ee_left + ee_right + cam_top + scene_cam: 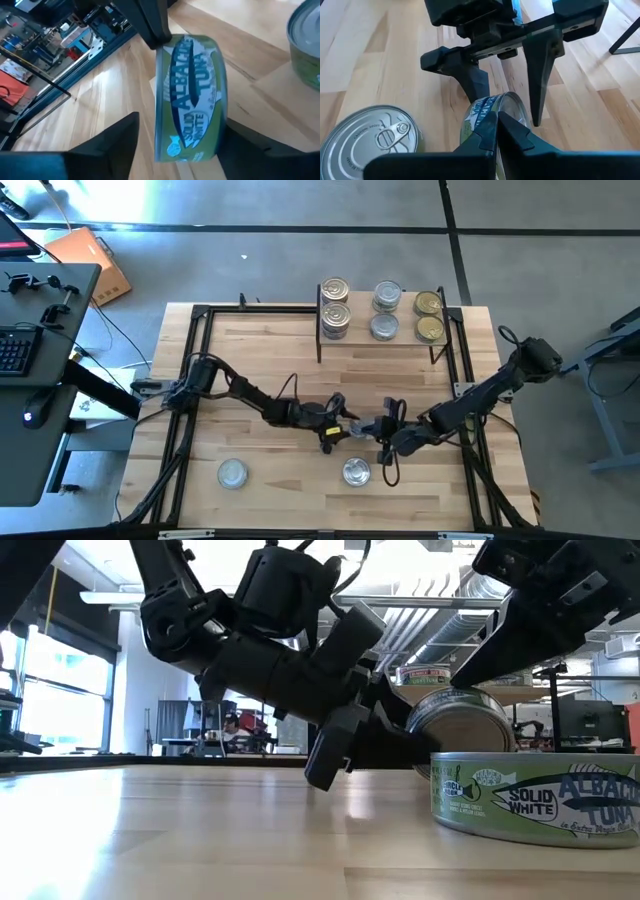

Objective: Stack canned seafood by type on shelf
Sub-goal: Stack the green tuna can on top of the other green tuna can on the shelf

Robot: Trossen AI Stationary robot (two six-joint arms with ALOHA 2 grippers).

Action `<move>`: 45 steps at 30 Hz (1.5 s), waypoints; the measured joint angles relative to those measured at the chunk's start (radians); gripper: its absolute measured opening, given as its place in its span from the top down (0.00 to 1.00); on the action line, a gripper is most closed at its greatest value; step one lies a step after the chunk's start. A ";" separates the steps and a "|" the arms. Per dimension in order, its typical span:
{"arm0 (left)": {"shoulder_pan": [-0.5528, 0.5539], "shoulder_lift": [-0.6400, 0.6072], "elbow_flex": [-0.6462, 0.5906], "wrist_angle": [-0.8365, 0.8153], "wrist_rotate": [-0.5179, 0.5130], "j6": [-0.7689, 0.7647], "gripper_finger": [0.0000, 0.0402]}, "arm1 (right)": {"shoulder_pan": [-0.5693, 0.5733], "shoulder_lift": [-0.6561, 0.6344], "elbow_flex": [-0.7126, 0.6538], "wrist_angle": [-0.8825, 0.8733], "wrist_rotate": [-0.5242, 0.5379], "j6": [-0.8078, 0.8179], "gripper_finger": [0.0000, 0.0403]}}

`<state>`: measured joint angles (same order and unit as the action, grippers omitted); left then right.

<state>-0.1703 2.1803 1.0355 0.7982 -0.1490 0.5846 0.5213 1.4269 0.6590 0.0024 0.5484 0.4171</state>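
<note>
A green-labelled tuna tin [192,100] stands on its edge at the table's middle [361,425], between my two grippers. My right gripper [497,124] comes from the right and is shut on it. My left gripper [181,124] reaches in from the left [340,427], open. One of its fingers [539,85] stands off each flat face of the tin, touching nothing that I can see. The low view shows the tin's lid [462,728]; its lower edge is hidden there. The shelf [400,346] stands at the far edge with several tins in three columns. My right gripper pinches the tin at its upper rim [487,106] between the two fingertips, slanting down from the table's right side. In the left wrist view its fingers [152,27] meet the tin's top corner. The tin sits on edge, lids facing sideways; whether it rests on the table I cannot tell.
A second tuna tin [357,471] [540,795] lies flat just nearer than the grippers, close under the right arm. Another silver tin [232,473] lies near the table's near-left. Black frame rails [190,380] run along the table's left and right sides.
</note>
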 joint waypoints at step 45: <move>0.000 -0.009 0.000 -0.067 -0.006 -0.217 0.58 | 0.002 0.137 0.012 0.025 0.034 -0.105 0.70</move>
<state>-0.1706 2.1715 1.0359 0.7310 -0.1549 0.3679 0.5232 1.5640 0.6712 0.0277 0.5827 0.3126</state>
